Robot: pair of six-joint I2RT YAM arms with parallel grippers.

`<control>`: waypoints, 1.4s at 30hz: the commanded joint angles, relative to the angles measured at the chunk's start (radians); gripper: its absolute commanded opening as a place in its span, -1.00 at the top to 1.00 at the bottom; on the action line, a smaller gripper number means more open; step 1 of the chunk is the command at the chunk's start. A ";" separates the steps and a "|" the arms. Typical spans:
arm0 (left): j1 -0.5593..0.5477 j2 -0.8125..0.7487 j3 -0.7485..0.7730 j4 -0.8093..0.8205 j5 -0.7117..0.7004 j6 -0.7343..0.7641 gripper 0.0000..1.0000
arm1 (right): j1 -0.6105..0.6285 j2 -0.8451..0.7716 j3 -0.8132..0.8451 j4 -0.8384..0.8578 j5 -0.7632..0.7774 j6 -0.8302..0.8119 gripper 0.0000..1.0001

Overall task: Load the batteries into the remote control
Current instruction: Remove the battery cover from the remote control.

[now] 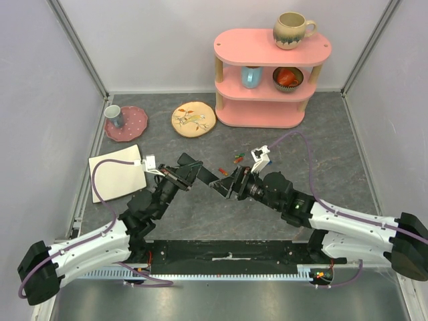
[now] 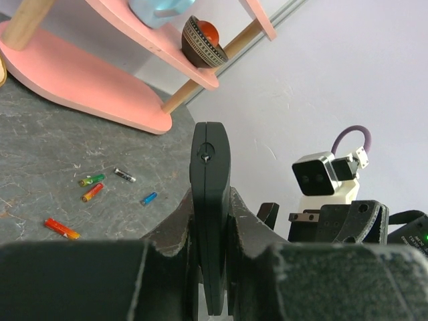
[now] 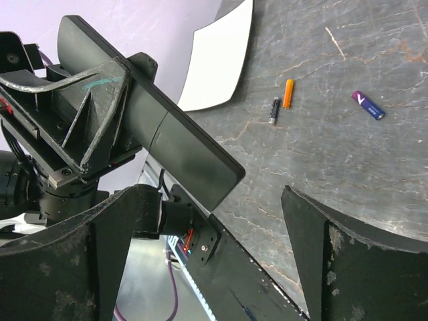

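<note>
The left gripper [image 2: 210, 217] is clamping the remote control [image 2: 210, 174] by its two flat faces, one jaw pressed on each side. In the left wrist view the black bar is showing edge-on, sticking out past the fingertips. It is being held over the middle of the table [image 1: 321, 167], and it looks lifted off the grey surface.

The right gripper [image 3: 221, 221] is facing it from the right with its jaws standing wide apart and gripping nothing. The free end of the remote is pointing toward the gap between them, near but not touching either finger.

The batteries [image 2: 92, 192] are lying loose on the table, just beyond the two grippers on the far side. A green one and an orange one are lying close together, with a dark one and a small blue one to their right and a red-orange one lying apart from them.

Behind the batteries a pink shelf [image 1: 267, 73] is standing just right of centre with a mug [image 1: 292, 30] on top. A flowered plate [image 1: 193, 120] is lying to its left, and further left a cup [image 1: 113, 115] is sitting on a pink plate [image 1: 130, 127]. A white sheet [image 1: 118, 172] is lying at the left, beside the left arm.
</note>
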 commanded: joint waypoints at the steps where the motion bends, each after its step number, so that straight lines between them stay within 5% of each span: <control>1: 0.001 0.014 0.027 0.070 0.009 0.049 0.96 | -0.002 0.058 0.063 0.128 -0.063 0.039 -0.88; 42: 0.001 -0.015 0.021 0.064 0.021 0.046 0.96 | -0.028 0.122 0.021 0.198 -0.037 0.099 0.08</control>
